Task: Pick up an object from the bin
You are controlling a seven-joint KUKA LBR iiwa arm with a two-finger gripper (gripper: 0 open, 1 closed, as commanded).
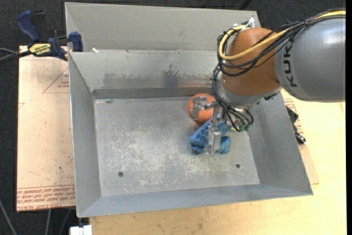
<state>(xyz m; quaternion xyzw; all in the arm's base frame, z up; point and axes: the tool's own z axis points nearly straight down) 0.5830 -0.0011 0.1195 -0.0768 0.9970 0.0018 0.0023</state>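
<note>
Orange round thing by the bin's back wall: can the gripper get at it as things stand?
Probably yes: only a gripper finger covers part of the orange round thing, and the gripper is right beside it, at the blue crumpled thing.

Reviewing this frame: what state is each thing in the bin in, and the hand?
Blue crumpled soft-looking thing: lying on the bin floor right of centre, under the hand, not lifted.
Orange round thing partly hidden by a grey gripper finger: resting on the floor near the back wall, just behind the blue thing, untouched.
Hand: low in the bin, down at the blue thing.
Grey metal bin: upright, floor mostly bare.
</note>
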